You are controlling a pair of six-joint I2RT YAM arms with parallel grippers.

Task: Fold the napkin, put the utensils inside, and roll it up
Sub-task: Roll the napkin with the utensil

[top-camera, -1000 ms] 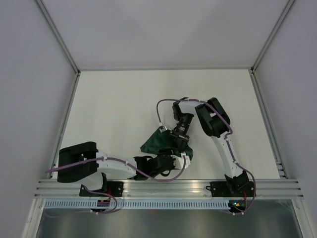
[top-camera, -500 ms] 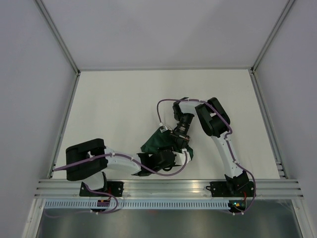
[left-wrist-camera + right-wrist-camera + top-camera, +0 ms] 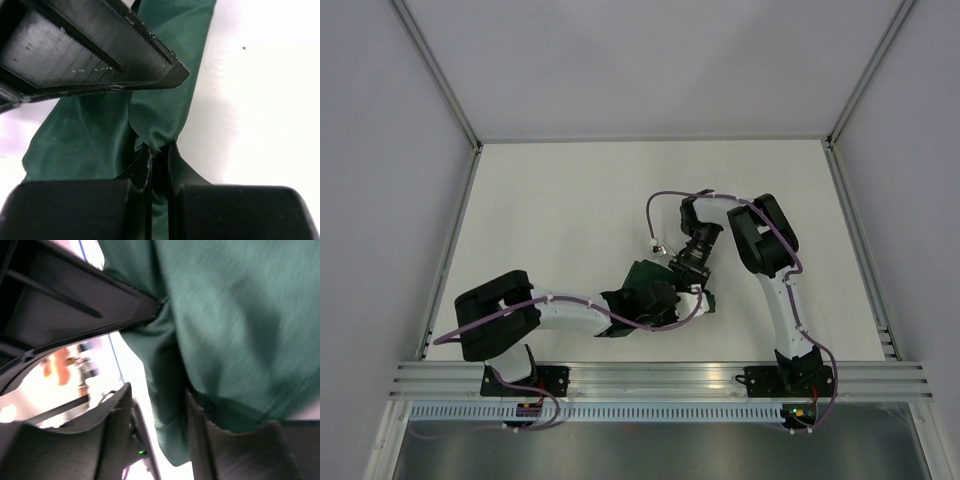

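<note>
Napkin largely hidden beneath left end effector

White arm links, black joint housings, trailing purple cables, seemingly matte black end effector fingers

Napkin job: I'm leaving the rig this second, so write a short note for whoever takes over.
Left end effector: shut, pinching a fold of the napkin.
Right end effector: jaws apart, cloth between them.
Napkin: bunched between both arms, near the front of the table.
Fork: not visible in any view.
Done: no tidy fold or roll visible.
Left: fold, add fork, roll.
</note>
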